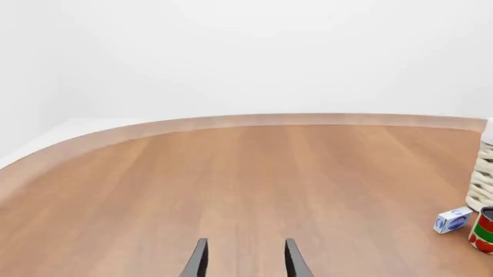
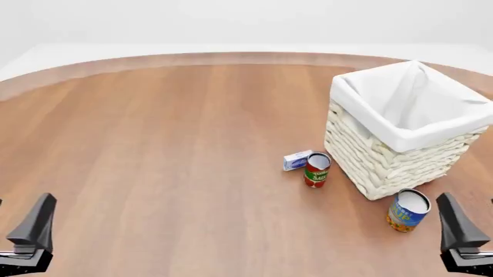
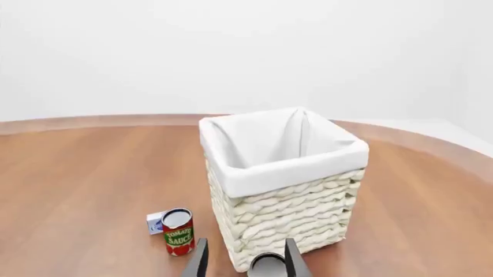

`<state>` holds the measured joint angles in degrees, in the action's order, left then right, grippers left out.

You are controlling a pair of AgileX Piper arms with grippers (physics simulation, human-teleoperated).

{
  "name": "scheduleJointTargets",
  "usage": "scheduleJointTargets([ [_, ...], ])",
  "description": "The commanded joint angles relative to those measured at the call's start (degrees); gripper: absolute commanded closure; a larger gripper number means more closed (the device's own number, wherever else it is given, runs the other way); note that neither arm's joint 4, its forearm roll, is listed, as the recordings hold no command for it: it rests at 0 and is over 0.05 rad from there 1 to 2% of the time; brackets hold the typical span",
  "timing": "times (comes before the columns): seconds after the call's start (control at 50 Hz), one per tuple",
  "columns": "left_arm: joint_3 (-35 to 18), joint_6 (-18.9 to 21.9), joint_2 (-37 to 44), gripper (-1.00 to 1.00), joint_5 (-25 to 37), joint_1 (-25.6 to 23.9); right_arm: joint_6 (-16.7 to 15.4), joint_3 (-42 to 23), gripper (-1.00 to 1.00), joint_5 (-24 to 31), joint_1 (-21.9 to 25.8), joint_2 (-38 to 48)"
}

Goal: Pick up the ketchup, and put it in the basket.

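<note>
1. Nearest to the camera, the left gripper [image 1: 243, 259] and the right gripper [image 3: 245, 258] are being kept low at the near edge, both with fingers spread and holding nothing; this is probably a waiting pose.
2. A blue can [image 2: 407, 210] is standing just in front of the basket [image 2: 400, 144].
3. Farther, a tomato sauce can [image 2: 317, 169] and a small white-blue box [image 2: 297, 160] are lying beside the basket.
4. The ketchup is not being seen anywhere; possibly it is being hidden by the basket.
</note>
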<state>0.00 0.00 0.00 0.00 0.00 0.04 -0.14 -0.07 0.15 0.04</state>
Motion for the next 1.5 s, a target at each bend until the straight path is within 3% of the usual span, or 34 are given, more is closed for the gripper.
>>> scheduleJointTargets([
  [0.02,0.0,0.0,0.0,-1.0,0.0,0.0,-0.1,-0.3,-1.0,-0.2,0.0,0.0],
  [0.28,0.0,0.0,0.0,-1.0,0.0,0.0,-1.0,-0.8,-1.0,0.1,1.5,0.0],
  [0.36,0.0,0.0,0.0,-1.0,0.0,0.0,-4.0,-1.0,-1.0,0.8,3.2,0.0],
  [0.56,0.0,0.0,0.0,-1.0,0.0,0.0,-7.4,-3.7,-1.0,2.4,8.4,0.2],
  [0.62,0.0,0.0,0.0,-1.0,0.0,0.0,-7.4,-4.3,-1.0,0.7,10.6,2.3],
  [0.74,0.0,0.0,0.0,-1.0,0.0,0.0,-9.9,-4.0,-1.0,-9.4,17.0,13.3],
  [0.84,0.0,0.0,0.0,-1.0,0.0,0.0,-9.5,-4.6,-1.0,-14.1,20.7,18.8],
  [1.18,0.0,0.0,0.0,-1.0,0.0,0.0,-9.3,-8.8,-1.0,-25.3,31.3,33.8],
  [1.5,0.0,0.0,0.0,-1.0,0.0,0.0,-8.4,-12.0,-1.0,-30.9,40.1,43.8],
])
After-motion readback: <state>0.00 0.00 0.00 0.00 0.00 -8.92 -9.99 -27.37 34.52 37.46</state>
